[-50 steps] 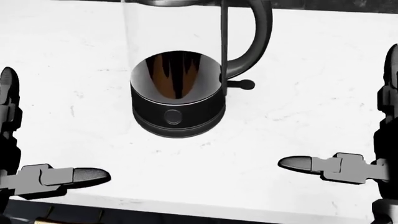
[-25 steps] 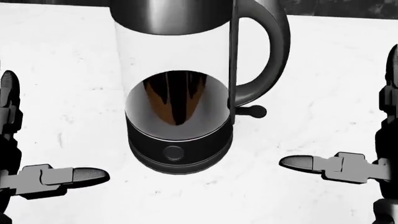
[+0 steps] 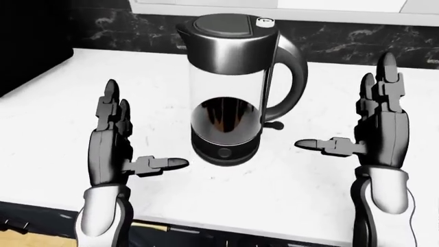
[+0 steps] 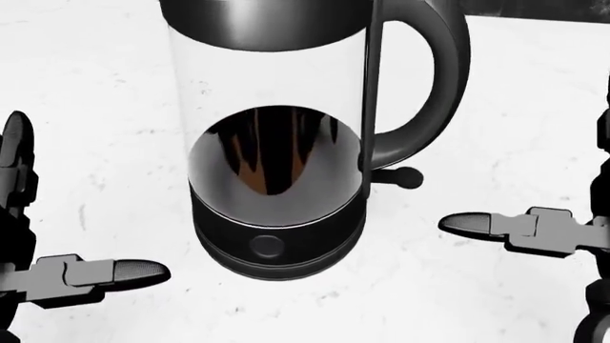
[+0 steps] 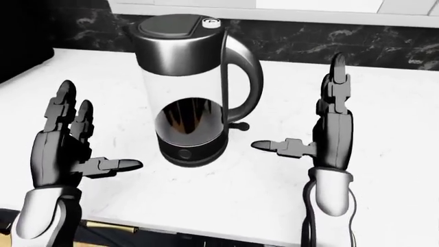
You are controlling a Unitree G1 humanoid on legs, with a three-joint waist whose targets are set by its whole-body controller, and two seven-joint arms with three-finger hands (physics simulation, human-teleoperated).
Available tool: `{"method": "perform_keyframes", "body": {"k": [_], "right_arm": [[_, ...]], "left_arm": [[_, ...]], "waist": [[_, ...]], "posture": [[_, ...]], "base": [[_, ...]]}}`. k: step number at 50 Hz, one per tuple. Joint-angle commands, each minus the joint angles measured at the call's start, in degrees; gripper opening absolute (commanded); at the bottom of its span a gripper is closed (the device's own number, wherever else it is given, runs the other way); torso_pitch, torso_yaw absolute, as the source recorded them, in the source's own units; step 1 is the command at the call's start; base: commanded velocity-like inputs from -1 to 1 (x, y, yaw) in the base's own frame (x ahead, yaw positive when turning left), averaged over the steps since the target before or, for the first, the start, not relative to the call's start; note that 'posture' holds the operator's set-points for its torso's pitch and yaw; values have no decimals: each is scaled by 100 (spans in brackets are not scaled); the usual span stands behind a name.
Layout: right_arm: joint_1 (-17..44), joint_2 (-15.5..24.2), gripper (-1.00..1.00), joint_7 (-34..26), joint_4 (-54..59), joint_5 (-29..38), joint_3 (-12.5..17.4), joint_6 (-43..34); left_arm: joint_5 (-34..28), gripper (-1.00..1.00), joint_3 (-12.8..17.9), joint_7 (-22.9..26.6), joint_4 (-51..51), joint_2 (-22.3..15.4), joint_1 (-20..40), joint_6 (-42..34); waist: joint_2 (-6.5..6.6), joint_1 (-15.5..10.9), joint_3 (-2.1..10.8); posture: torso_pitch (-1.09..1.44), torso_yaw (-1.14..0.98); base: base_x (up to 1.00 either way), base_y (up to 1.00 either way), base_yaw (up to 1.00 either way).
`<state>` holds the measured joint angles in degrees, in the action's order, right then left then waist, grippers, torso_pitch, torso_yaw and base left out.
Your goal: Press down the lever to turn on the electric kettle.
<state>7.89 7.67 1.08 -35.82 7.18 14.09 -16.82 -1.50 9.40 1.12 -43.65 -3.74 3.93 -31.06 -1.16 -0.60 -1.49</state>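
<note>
No readable brand or writing on the electric kettle; a small white disc on its dark lid may carry a mark, too small to make out. A round button sits low on its black base.

Kettle stands upright on the white marbled counter, nearer the counter's near edge than its far one, roughly mid-width between the two hands. Clear glass body, dark metal band at top, black handle on the view's right. The lever is a short black knob-ended stub sticking out at the foot of the handle, just above the base.

Left hand: fingers spread, upright, thumb pointing toward the kettle, touching nothing, off the kettle's left side.

Right hand: likewise splayed, fingers up, thumb aimed at the lever but clear of it.

Behind the counter: black veined backsplash, pale strip above it. A dark block borders the counter's left edge. A dark cabinet front shows below the near edge.
</note>
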Motion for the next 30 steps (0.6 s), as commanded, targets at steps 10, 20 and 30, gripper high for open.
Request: {"method": "perform_keyframes", "body": {"k": [10, 20, 30], "right_arm": [[519, 255, 100, 223, 181, 372, 37, -354], [939, 470, 100, 176, 274, 775, 12, -1115], [1317, 605, 100, 104, 546, 863, -43, -1465]], "left_arm": [[9, 100, 11, 1, -223, -30, 102, 142], [23, 100, 26, 3, -186, -45, 140, 132], [20, 100, 4, -12, -228, -38, 135, 88]], "waist": [[11, 0, 80], [25, 1, 88], [38, 16, 106]], "posture": [[0, 0], [0, 0], [0, 0]], "base": [[0, 0, 0], [0, 0, 0], [0, 0, 0]]}}
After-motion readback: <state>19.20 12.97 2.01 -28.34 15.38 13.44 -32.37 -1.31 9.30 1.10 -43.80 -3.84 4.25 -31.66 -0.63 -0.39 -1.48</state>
